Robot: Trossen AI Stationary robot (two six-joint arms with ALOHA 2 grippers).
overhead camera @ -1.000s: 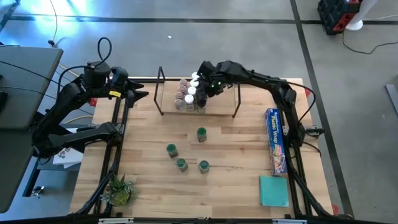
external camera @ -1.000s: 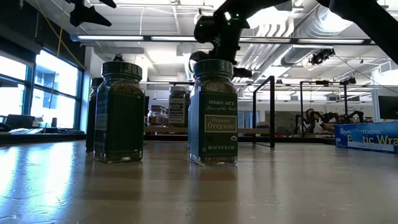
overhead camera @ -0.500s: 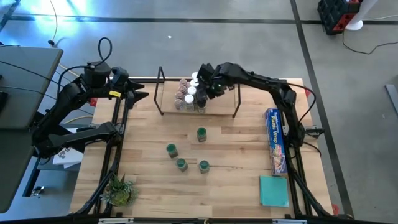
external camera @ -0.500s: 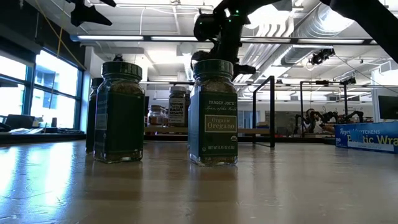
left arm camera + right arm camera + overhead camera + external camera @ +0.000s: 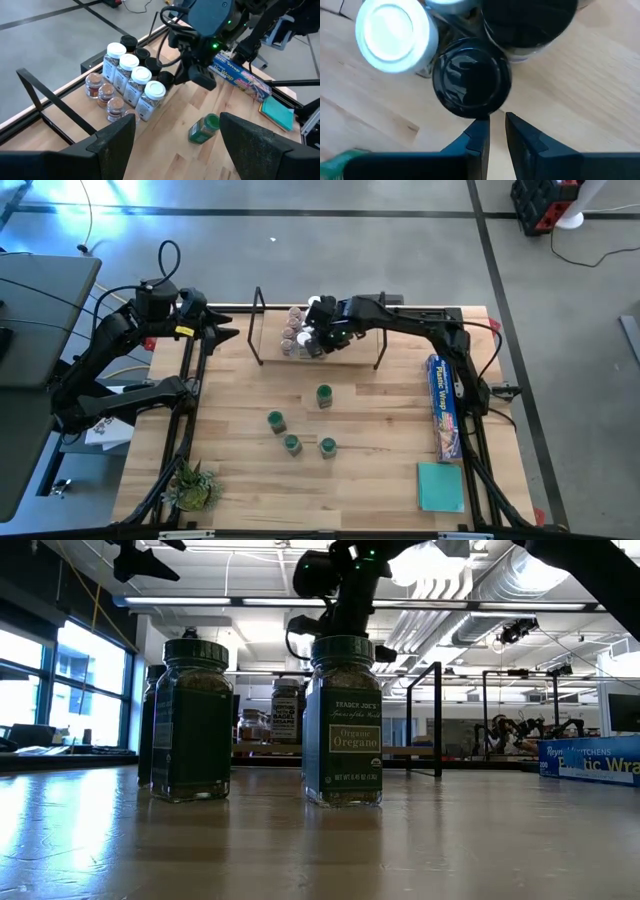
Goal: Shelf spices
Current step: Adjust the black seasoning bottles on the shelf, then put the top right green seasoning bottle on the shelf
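Several green-capped spice jars (image 5: 324, 395) stand on their bases on the table's middle; two of them loom close in the low view (image 5: 343, 720). White-, black- and clear-topped jars (image 5: 300, 332) stand clustered on the shelf's wooden board between its black wire uprights (image 5: 258, 325). My right gripper (image 5: 322, 330) hovers over this cluster, pointing down. Its fingers (image 5: 496, 122) are shut to a thin slit just beside a black-capped jar (image 5: 471, 85). My left gripper (image 5: 185, 145) waits open at the far left edge (image 5: 225, 332).
A long blue foil-wrap box (image 5: 443, 405) lies along the table's right edge, with a flat teal square (image 5: 440, 485) nearer the front. A small green plant (image 5: 193, 485) sits at the near left corner. Bare wood lies between the loose jars and the box.
My right gripper has moved toward the near edge and very slightly toward the table's left, still over the right part of the jar cluster. The jars have stayed in place.
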